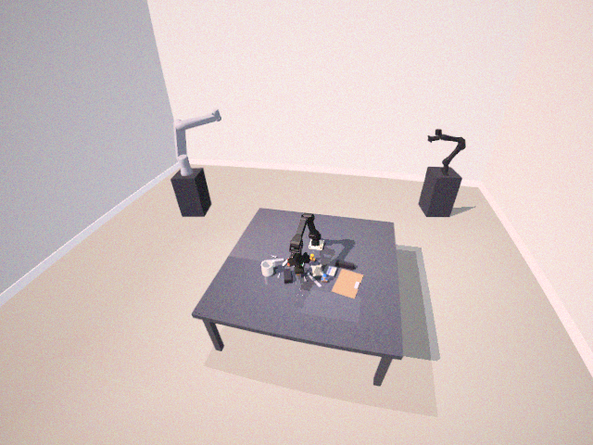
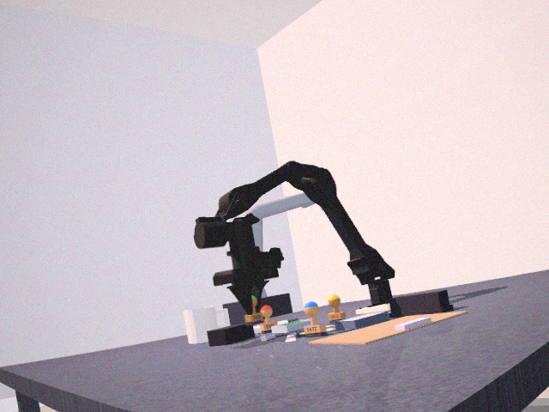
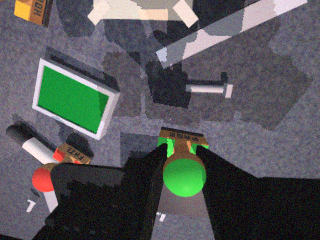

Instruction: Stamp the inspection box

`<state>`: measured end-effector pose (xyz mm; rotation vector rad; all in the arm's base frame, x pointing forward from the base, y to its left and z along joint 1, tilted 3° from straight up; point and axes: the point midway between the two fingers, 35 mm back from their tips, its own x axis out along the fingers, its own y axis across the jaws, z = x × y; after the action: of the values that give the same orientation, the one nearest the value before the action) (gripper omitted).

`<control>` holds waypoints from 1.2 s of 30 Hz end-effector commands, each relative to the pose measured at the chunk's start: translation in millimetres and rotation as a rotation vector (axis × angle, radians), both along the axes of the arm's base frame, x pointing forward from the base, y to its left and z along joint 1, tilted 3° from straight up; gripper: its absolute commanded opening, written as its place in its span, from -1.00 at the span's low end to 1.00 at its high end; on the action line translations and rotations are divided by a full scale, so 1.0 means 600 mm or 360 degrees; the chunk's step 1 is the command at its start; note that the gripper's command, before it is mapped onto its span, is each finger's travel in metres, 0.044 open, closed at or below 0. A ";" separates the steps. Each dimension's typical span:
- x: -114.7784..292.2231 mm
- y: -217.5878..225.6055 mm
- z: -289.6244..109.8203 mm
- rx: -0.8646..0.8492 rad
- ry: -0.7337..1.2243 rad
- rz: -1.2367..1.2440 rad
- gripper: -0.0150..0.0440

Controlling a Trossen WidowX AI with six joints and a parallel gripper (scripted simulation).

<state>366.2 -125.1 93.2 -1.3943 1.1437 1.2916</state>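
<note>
My gripper (image 3: 181, 149) (image 2: 250, 305) (image 1: 297, 262) is shut on the green-knobbed PASS stamp (image 3: 184, 175) (image 2: 254, 310) and holds it upright, low over bare table. Whether its base touches the table I cannot tell. In the wrist view a green ink pad (image 3: 75, 97) in a white frame lies to the left of the stamp; it also shows in the exterior view (image 2: 294, 324). The white card (image 3: 145, 10) with taped corners is cut off by the top edge of the wrist view. The blue stamp pad (image 2: 361, 320) lies further right, beside the brown board (image 2: 385, 330) (image 1: 347, 283).
A red-knobbed stamp (image 3: 42, 179) (image 2: 266, 315) stands close to the left of my fingers. A blue-knobbed stamp (image 2: 311, 315) and a yellow-knobbed stamp (image 2: 334, 305) stand to the right. A bolt (image 3: 207, 88), a white strip (image 3: 225, 30), a black box (image 2: 230, 335) and a white mug (image 2: 200, 324) (image 1: 266, 268) lie around.
</note>
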 end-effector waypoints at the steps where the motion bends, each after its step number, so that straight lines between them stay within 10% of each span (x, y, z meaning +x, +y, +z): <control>1: -0.002 0.000 -0.013 0.0002 0.0009 0.0007 -0.49; 19: -0.004 -0.002 -0.055 0.0002 0.0009 0.0007 -0.49; 29: -0.002 -0.002 -0.049 0.0001 0.0004 0.0000 0.37; 36: 0.005 -0.001 0.026 0.0001 0.0005 0.0003 0.37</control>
<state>363.1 -125.2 79.0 -1.3757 1.1539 1.3174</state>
